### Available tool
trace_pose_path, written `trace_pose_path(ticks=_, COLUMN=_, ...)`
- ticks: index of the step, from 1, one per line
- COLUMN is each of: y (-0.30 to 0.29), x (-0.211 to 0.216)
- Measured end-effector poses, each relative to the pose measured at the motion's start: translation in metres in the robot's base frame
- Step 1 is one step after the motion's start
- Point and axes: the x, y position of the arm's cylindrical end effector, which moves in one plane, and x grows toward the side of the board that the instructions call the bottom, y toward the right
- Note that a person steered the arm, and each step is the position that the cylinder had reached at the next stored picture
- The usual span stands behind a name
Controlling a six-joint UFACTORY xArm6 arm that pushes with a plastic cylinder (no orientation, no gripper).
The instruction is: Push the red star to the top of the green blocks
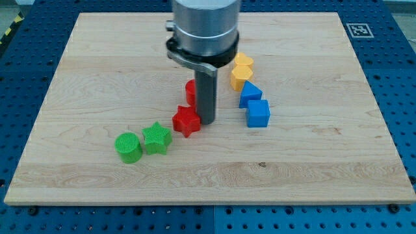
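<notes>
The red star (186, 120) lies near the board's middle, just up and right of the green blocks. The green star (156, 138) and the green cylinder (129, 147) sit side by side at the lower left. My tip (207, 121) rests on the board right against the red star's right side. A second red block (190, 91) is partly hidden behind the rod, above the red star; it is a cylinder.
Two yellow blocks (241, 71) sit right of the rod, with two blue blocks (250, 95) (258, 113) below them. The wooden board (325, 162) rests on a blue perforated table. A marker tag (359, 30) is at the top right corner.
</notes>
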Motion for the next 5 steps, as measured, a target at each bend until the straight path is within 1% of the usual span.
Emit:
trace_pose_path(ticks=3, y=-0.076, x=0.001)
trace_pose_path(ticks=5, y=-0.111, x=-0.005)
